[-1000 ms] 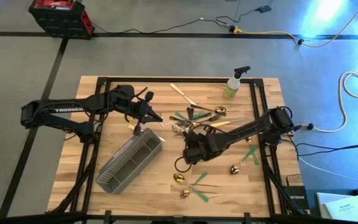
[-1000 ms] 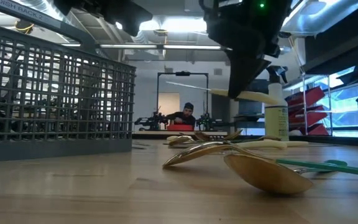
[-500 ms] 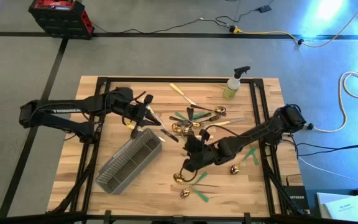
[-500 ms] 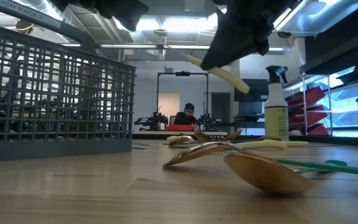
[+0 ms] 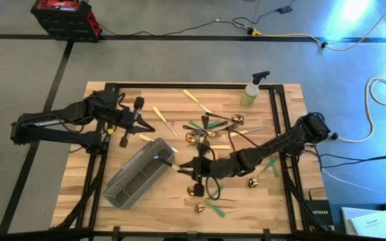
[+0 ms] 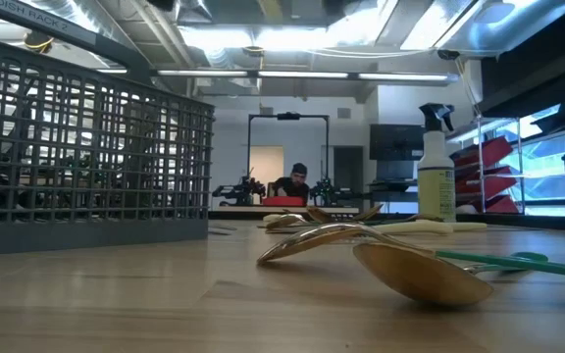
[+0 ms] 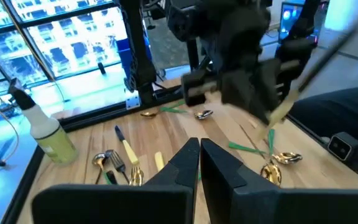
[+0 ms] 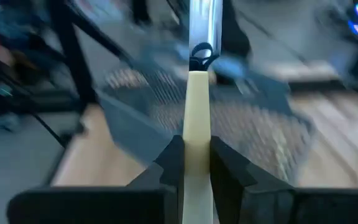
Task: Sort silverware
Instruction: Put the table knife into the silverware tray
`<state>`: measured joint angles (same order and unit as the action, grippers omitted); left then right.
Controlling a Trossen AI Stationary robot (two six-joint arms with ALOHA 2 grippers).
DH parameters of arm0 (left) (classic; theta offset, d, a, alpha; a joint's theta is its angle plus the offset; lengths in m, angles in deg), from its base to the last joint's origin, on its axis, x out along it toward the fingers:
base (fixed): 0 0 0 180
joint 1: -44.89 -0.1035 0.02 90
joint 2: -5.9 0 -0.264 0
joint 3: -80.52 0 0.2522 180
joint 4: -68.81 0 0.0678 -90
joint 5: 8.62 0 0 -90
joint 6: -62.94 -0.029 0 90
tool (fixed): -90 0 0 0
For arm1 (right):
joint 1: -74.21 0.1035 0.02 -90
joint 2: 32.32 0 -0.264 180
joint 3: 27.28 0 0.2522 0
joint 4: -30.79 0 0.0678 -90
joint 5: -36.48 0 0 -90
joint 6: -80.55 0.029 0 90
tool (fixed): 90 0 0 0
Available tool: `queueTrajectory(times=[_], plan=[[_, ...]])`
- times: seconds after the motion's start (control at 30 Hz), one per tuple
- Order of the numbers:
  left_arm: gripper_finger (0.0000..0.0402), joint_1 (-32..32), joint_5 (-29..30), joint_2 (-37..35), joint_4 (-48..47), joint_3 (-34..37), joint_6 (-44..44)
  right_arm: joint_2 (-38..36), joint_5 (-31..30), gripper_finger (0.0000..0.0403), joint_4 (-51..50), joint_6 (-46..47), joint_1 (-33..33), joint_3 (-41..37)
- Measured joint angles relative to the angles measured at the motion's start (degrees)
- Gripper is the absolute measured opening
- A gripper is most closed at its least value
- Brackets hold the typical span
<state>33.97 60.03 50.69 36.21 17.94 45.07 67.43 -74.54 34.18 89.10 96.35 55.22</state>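
Right wrist view: the right gripper (image 8: 196,167) pinches a cream-handled knife (image 8: 197,93), its long axis running straight out from the fingers toward the caddy (image 8: 229,118) just ahead. The left gripper (image 7: 199,163), clenched and empty, hangs near the caddy's far side.

Gold-headed silverware (image 5: 210,127) with cream, green and dark handles lies scattered on the wood to the right of the grey mesh caddy (image 5: 138,173), most pieces clustered near its upper corner, a few below. One cream-handled knife (image 8: 197,106) is pinched between dark fingers, its blade pointing at the caddy.
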Motion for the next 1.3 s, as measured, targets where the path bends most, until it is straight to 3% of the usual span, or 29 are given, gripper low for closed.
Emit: queueTrajectory(times=[0.13, 0.3, 0.57, 0.83, 1.1, 1.3], plan=[[0.0, 0.0, 1.26, -1.05, -1.45, 0.0, 1.35, 1.85, 5.64, 0.0033, 10.26, -5.56, -3.5, 0.03], [0.0, 0.0, 3.64, -1.29, -2.01, 0.0, 5.27, 8.29, 6.63, 0.0033, 25.14, -6.44, -6.95, 0.04], [0.0, 0.0, 6.15, -1.43, -7.82, 0.02, 6.14, 18.5, -3.23, 0.0033, 45.04, -10.11, -7.02, 0.03], [0.0, 0.0, 6.77, -1.72, -8.13, 0.02, 6.04, 22.74, -15.2, 0.0033, 46.07, -3.98, -7.16, 0.03], [0.0, 0.0, 7.03, -1.7, -8.06, 0.02, 6.03, 23.05, -18.85, 0.0033, 45.24, 0.66, -7.0, 0.18], [0.0, 0.0, 7.31, -1.7, -7.82, 0.02, 5.67, 23.1, -19.39, 0.0033, 41.07, 11.09, -6.76, 0.25]])
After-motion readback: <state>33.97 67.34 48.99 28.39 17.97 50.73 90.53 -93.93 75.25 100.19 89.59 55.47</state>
